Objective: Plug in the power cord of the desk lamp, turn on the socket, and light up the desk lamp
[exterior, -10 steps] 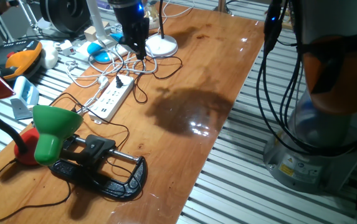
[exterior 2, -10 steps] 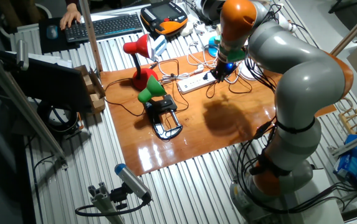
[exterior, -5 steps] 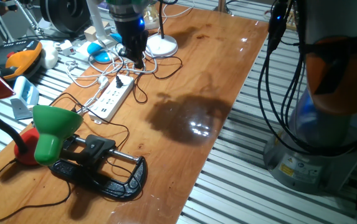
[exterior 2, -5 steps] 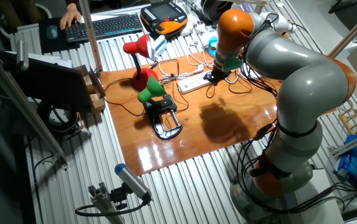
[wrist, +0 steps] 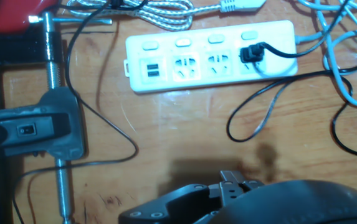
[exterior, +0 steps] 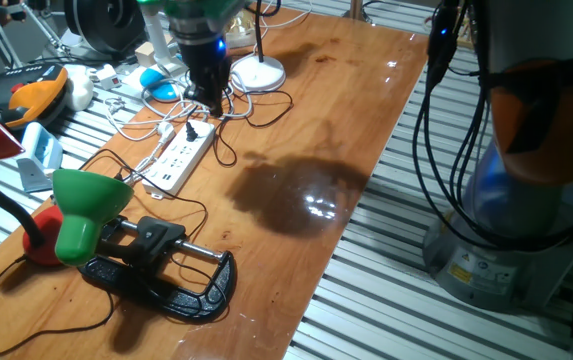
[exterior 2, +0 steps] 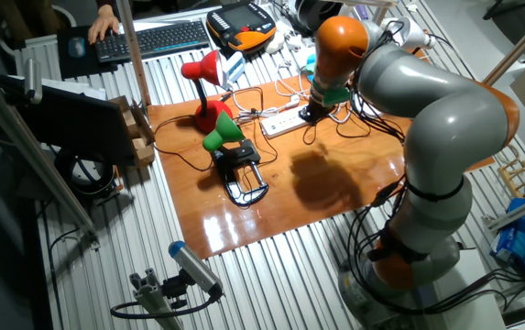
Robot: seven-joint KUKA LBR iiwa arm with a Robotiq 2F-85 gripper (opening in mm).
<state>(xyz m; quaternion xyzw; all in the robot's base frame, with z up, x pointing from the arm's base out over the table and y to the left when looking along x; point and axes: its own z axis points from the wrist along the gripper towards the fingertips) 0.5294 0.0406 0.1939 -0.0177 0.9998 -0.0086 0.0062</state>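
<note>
**Plug seated in the strip**

The hand view shows the power cord [wrist: 271, 93] plugged into the socket [wrist: 210, 55]. One fixed view shows the gripper [exterior: 206, 97] above the strip's far end, jaws shut, and the desk lamp [exterior: 84, 208] nearby.

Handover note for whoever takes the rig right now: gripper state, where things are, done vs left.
Gripper: hovering over the plug end of the power strip, holding nothing visible; shut.
Power strip: flat on the table, four buttons along one edge.
Black plug: already seated in the end outlet, cord looping off across the table.
Green lamp: on its black clamp base at the near end of the table, shade looks unlit.
Done: plugging in.
Left: press the strip's switch for that outlet, then confirm the lamp lights.
</note>
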